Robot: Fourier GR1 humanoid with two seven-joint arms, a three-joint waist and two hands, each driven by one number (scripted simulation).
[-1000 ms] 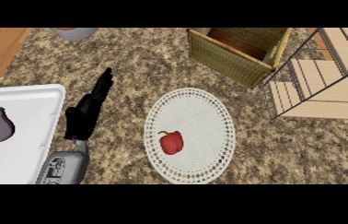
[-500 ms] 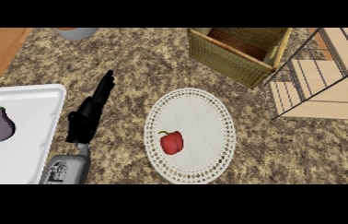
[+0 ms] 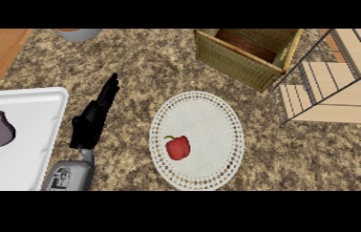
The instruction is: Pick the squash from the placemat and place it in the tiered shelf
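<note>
Red pepper-shaped vegetable with green stem lies on the white round placemat, left of its centre and toward the near edge; nothing touches it. It looks like a bell pepper, not a squash. Placemat sits flat on the speckled brown bench. Left robot hand is just left of the placemat, above the bench, fingers straight and together, pointing away, holding nothing, apart from the vegetable. Right robot hand not visible. White tray at the left edge, with a dark purple item partly cut off on it. Wicker basket beyond the placemat, top right. Tiered wire shelf with wooden boards at the far right. Grey bowl at the top left edge.
</note>
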